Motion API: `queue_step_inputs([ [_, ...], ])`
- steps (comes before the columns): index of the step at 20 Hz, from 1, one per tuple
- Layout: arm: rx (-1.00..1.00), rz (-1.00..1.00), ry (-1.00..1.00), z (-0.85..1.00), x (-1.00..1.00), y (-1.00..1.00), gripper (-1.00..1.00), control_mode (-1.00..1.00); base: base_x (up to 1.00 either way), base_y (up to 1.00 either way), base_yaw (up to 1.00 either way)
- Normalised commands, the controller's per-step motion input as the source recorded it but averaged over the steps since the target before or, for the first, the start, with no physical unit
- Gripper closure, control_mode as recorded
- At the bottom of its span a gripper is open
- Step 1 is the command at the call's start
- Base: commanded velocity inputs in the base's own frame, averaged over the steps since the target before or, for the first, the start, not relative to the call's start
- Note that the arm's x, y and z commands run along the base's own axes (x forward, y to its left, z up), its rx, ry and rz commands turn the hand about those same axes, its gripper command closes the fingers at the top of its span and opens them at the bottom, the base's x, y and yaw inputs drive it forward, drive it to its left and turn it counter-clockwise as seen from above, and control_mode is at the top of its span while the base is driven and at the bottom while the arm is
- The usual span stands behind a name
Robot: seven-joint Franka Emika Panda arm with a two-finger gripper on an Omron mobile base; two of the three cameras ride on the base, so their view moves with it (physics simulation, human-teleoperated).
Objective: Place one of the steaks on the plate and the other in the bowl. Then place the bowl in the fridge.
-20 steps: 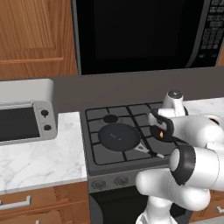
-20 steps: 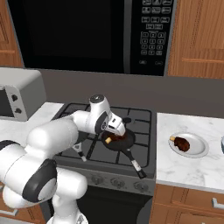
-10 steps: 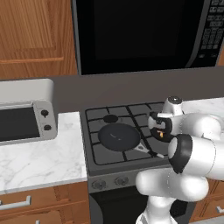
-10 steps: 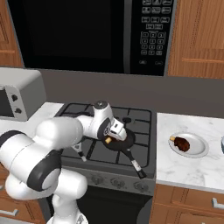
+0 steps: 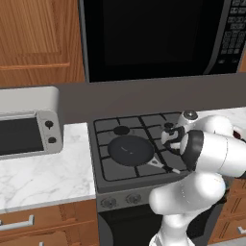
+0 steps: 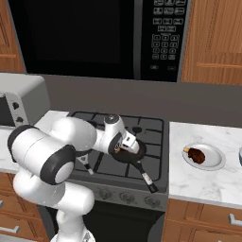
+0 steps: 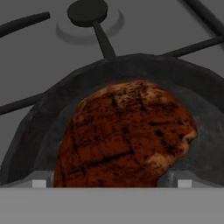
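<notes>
We have the fingers low over the black pan on the stove, and the second steak lies straight ahead of them in the hand view, close in and centred between where the two tips stand at the lower edge. It sits inside the pan, whose dark wall curves round behind it. Its long axis seems to run across the hand view, slightly uphill to the right, so we judge the tips would straddle its shorter width, though the near edge of the meat is hidden at the bottom of that view.

The fingers are spread wide and hold nothing; we cannot tell whether they brush the meat yet. From here a short push forward and a squeeze looks like all that is needed.

The other steak already rests on the plate, on the counter to the right of the stove. A sliver of the bowl shows at the right edge just beyond the plate, which is where this one should go.
</notes>
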Motion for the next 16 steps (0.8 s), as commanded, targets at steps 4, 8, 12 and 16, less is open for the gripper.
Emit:
queue_step_inputs([
  [4, 0.0, -0.01, -0.02, -0.35, 0.2, -0.31, -1.0, -1.0, 0.0, 0.0, 0.0],
  [8, 0.0, -0.01, 0.0, -0.34, 0.2, -0.07, 1.0, -1.0, 0.0, 0.0, 0.0],
  [12, 0.04, 0.0, 0.0, -0.03, -0.06, 0.0, 1.0, -1.0, 0.0, 0.0, 0.0],
  [16, 0.05, 0.0, -0.03, 0.07, -0.38, 0.0, 1.0, -1.0, 0.0, 0.0, 0.0],
])
